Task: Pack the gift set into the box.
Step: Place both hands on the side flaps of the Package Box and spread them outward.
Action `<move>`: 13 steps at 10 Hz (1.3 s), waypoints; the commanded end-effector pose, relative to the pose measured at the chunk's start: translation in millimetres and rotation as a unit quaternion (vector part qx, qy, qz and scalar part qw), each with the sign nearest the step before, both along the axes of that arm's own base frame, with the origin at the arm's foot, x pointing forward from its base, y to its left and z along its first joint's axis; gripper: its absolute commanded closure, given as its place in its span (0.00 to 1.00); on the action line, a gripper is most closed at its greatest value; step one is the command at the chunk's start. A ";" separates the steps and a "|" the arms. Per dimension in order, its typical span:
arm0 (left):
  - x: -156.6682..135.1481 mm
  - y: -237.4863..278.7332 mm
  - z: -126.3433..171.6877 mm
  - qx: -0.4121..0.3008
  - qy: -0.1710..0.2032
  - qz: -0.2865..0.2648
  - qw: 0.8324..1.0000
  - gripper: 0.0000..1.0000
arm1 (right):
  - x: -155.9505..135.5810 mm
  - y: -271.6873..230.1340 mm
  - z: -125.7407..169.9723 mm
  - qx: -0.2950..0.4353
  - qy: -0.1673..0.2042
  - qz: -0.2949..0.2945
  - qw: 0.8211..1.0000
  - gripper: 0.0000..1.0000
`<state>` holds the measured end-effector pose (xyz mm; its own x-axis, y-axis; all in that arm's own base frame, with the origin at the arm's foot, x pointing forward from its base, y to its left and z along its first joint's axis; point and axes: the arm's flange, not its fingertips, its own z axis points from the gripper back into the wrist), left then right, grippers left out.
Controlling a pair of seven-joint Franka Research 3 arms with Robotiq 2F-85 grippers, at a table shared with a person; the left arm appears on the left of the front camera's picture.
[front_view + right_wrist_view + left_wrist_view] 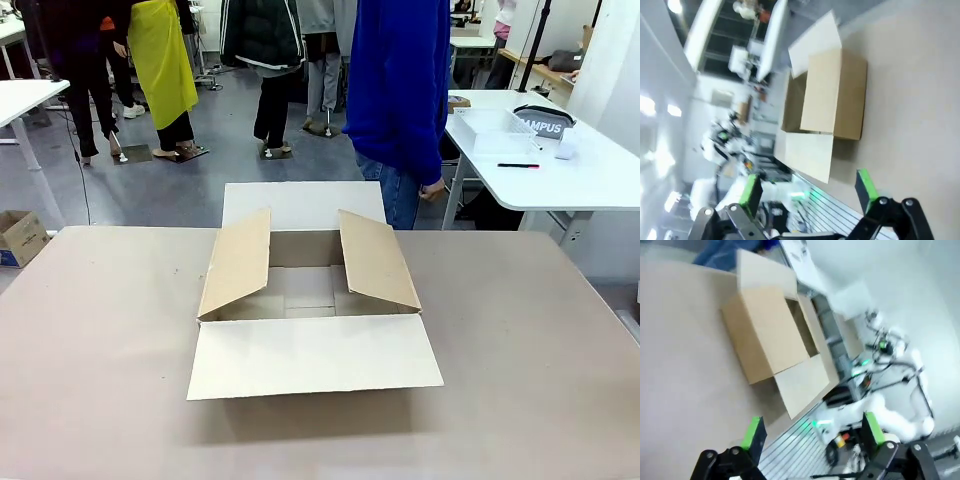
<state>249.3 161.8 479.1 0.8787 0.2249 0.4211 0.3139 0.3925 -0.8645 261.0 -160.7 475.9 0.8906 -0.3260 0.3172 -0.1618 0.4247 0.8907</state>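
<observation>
Left claw (pixel 812 434) hangs spread wide, green pads (pixel 752 431) well apart, nothing between them. Right claw (pixel 808 192) is just as wide, also gripping nothing. Both sit off the near side of the counter (pixel 100 330), well apart from the box (pixel 310 355).

Out to the box now: it stands mid-counter, mouth facing up, long axis running left to right across the front view. All 4 flaps are open. The near flap lies spread toward the robot, the far flap lies out toward the person (pixel 400 90) in blue at the far edge, and the 2 short side flaps tilt up over the opening. From the left wrist the box (pixel 765 335) shows a side wall; from the right wrist the box (pixel 832 95) shows the opposite one.

Broad bare counter runs on either side of the box and in front of the near flap.

Both wrist views are smeared with blur. The near flap hides the front wall, and the side flaps cover parts of the box floor.
</observation>
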 end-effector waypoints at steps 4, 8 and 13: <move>-6.5 30.4 -43.3 -0.043 0.049 0.031 0.997 0.00 | -17.4 -37.0 -21.5 0.035 -0.004 -0.046 0.998 0.00; -6.5 30.4 -43.3 -0.043 0.049 0.031 0.997 0.00 | -17.4 -37.0 -21.5 0.035 -0.004 -0.046 0.998 0.00; 32.7 -135.3 63.8 0.198 0.027 -0.048 0.979 0.00 | 47.0 149.4 40.5 -0.200 -0.025 0.042 0.979 0.00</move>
